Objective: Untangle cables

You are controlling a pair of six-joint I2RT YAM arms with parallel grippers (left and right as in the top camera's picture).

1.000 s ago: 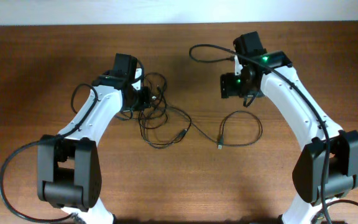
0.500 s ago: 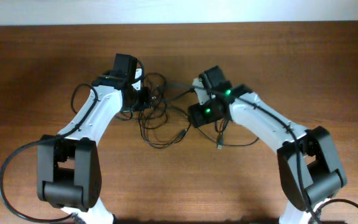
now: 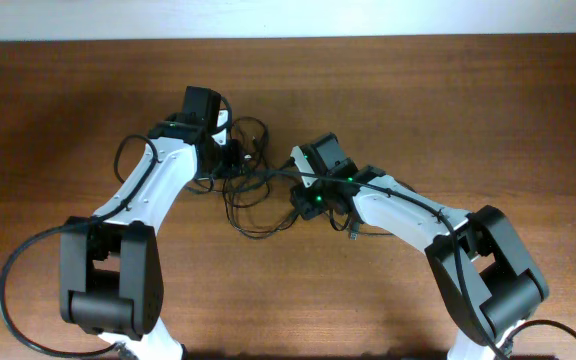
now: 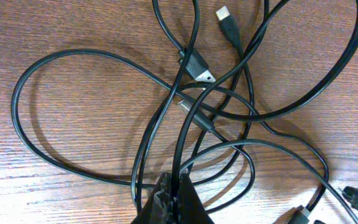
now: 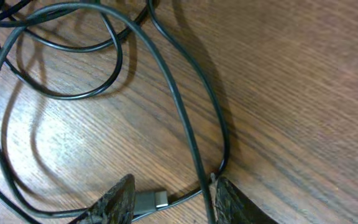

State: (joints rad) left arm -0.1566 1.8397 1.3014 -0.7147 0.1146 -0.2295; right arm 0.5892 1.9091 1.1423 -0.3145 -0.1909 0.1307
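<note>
The cables [image 3: 255, 190] are thin black cords lying in a tangled heap on the wooden table, between my two arms. My left gripper [image 3: 232, 163] is at the heap's left side. In the left wrist view it [image 4: 178, 190] is shut on one cable strand, with loops [image 4: 204, 106] and a silver-tipped plug [image 4: 197, 66] spread beyond it. My right gripper [image 3: 297, 206] is low at the heap's right side. In the right wrist view it [image 5: 173, 200] is open, its jaws straddling a small plug [image 5: 151, 200] and two crossing strands that lie on the wood.
Another plug [image 3: 353, 232] lies just right of my right gripper, its cord partly hidden under the arm. A thick arm cable [image 3: 120, 152] loops beside the left arm. The table's far edge [image 3: 288, 38] meets a white wall.
My right arm swung from the back right down and leftward to the tangle, and its jaws narrowed. The left arm and its grip have not moved.
</note>
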